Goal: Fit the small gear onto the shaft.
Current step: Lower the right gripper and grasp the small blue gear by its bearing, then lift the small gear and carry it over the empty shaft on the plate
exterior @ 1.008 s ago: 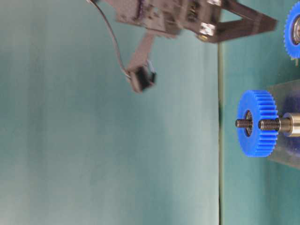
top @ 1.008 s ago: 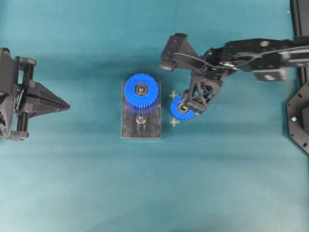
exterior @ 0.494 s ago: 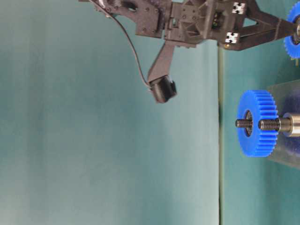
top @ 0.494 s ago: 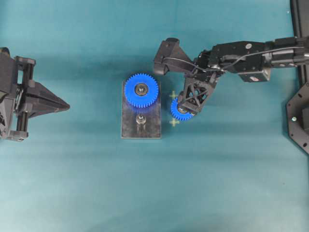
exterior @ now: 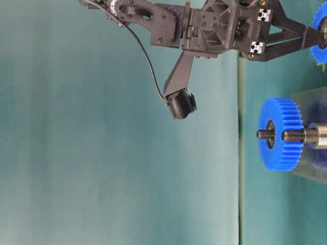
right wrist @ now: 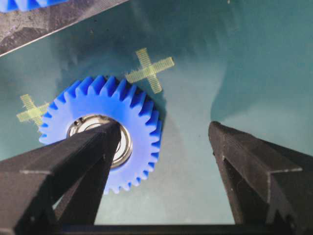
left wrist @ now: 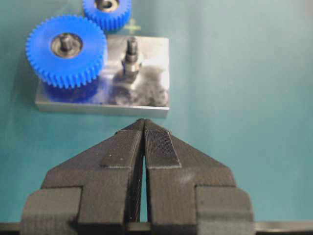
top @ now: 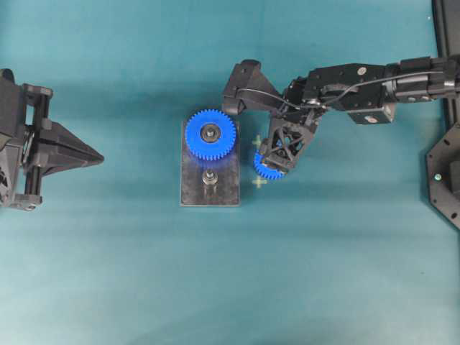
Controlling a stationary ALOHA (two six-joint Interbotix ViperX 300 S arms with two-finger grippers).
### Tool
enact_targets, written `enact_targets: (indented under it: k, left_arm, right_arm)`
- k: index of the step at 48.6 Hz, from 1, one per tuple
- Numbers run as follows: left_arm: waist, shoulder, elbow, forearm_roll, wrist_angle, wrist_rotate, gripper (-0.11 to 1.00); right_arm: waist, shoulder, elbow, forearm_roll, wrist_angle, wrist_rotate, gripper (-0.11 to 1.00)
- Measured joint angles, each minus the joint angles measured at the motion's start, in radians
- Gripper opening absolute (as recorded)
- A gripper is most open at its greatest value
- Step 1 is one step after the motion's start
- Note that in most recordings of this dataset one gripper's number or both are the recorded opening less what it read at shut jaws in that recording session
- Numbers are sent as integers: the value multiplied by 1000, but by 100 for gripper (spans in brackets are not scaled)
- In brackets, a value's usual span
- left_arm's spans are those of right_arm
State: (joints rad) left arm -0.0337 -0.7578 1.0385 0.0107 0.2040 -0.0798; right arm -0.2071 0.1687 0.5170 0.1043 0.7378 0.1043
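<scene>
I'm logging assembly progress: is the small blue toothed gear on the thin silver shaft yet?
Off. The small blue toothed gear lies flat on the teal mat beside the grey plate; the thin silver shaft stands bare.

Teal table (top: pixel 129 273): grey plate (top: pixel 223 192), small gear (top: pixel 263 170).

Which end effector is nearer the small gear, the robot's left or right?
Right. The right end effector hangs open directly over the small gear; the left end effector sits shut far across the plate.

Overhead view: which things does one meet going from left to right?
Left gripper → large gear → small gear, under the open right gripper.
</scene>
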Motion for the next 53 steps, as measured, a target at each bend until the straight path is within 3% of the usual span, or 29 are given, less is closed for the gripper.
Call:
enact_targets:
  k: [33, 37, 43, 53]
  left_arm:
    - [0, -3, 6, 0, 0, -3, 0]
    - [0, -3, 6, 0, 0, -5, 0]
    - [0, -3, 6, 0, -2, -5, 0]
    - [0, -3, 6, 0, -2, -6, 0]
  right_arm:
    - [21, 21, -2, 11, 6, 2, 84]
    - [25, 26, -3, 15, 8, 2, 73]
    - [32, 25, -8, 12, 11, 2, 39]
    - [41, 21, -20, 28, 32, 9, 38]
